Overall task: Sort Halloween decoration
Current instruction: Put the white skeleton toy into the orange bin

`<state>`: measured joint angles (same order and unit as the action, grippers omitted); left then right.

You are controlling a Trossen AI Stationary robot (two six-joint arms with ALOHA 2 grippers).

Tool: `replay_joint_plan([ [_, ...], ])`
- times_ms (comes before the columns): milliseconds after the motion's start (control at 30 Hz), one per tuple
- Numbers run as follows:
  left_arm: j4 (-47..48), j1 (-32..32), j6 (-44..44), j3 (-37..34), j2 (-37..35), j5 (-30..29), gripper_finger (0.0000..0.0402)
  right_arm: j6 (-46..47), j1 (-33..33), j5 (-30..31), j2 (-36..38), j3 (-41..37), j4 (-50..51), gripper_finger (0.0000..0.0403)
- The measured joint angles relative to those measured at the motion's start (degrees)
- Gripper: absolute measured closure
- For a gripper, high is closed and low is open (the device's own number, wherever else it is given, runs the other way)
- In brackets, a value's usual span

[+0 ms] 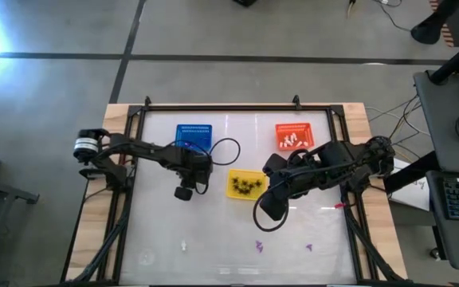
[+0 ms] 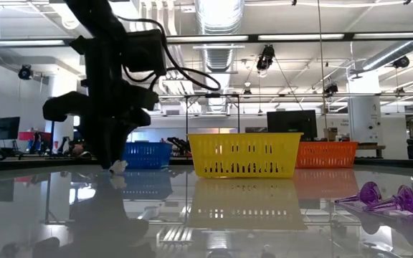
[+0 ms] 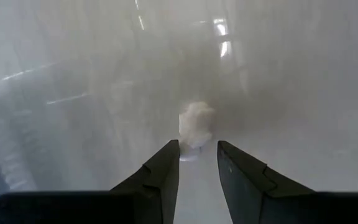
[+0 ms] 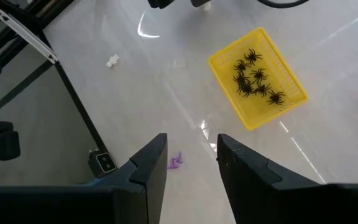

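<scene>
My left gripper point(image 1: 184, 193) points down close over the table, left of the yellow basket point(image 1: 245, 185), and is open. A small white trinket point(image 3: 196, 124) lies on the table right at its fingertips and also shows in the low view as a white trinket point(image 2: 118, 167). The yellow basket holds several black spiders point(image 4: 253, 78). The orange basket point(image 1: 295, 137) holds white trinkets. The blue basket point(image 1: 194, 135) stands at the far left. My right gripper point(image 1: 269, 211) hangs open high over the table, right of the yellow basket, with nothing between its fingers. My left gripper comes at the white trinket point(image 3: 194, 134) from above, pointing down, its two fingers apart. The trinket lies on the table just past the fingertips point(image 3: 169, 152). I cannot tell whether they touch it.
Another white trinket point(image 1: 184, 245) and two purple ones point(image 1: 258, 247) point(image 1: 309, 247) lie loose near the table's near edge. A black frame point(image 1: 221, 106) runs around the table top. Cables loop above both arms.
</scene>
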<state>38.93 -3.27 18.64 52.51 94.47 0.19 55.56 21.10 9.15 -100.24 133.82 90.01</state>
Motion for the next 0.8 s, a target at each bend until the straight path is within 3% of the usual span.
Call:
replay_joint_plan([
  [300,-0.59,0.01,-1.70,0.28,3.66,0.49,0.0310,-0.08,0.00,0.00,-0.01,0.00,0.01,0.0272],
  [600,-0.07,0.01,-6.00,1.30,3.00,0.47,0.0313,-1.57,0.00,0.02,0.00,0.00,0.01,0.0275],
  [800,-0.51,-0.04,-5.82,1.90,3.00,0.47,0.0368,-1.56,0.02,0.02,-0.01,0.00,-0.01,0.0275],
])
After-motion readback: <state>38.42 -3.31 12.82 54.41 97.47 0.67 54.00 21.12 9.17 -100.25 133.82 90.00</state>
